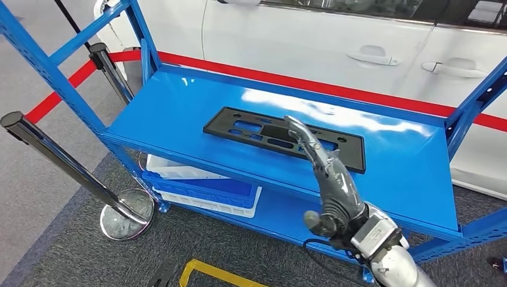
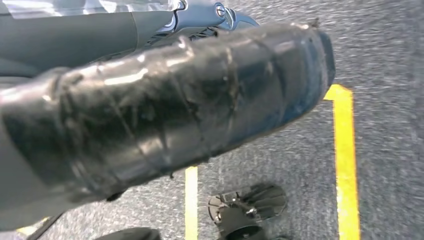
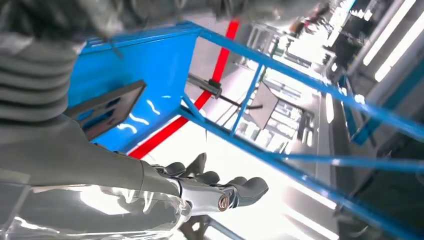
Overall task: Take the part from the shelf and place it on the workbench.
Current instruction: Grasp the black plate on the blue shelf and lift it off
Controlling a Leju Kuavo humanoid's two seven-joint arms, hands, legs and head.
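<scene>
The part (image 1: 272, 133) is a flat black rectangular plate with several cut-outs, lying on the top board of the blue shelf (image 1: 179, 107). My right hand (image 1: 326, 173) reaches in from the lower right, its fingers stretched out over the plate's right half and holding nothing. In the right wrist view the plate (image 3: 107, 107) lies on the blue board beyond the hand, and the dark fingers (image 3: 235, 190) are spread and hold nothing. In the left wrist view my left hand (image 2: 175, 105) is a dark, tape-wrapped bulk hanging over grey floor; how its fingers lie is hidden.
White and blue bins (image 1: 203, 188) sit on the lower shelf. A chrome barrier post (image 1: 66, 161) with a round base (image 1: 127, 214) stands at the left. A white car (image 1: 335, 42) and a red barrier belt (image 1: 335, 89) lie behind the shelf. Blue uprights frame both shelf ends.
</scene>
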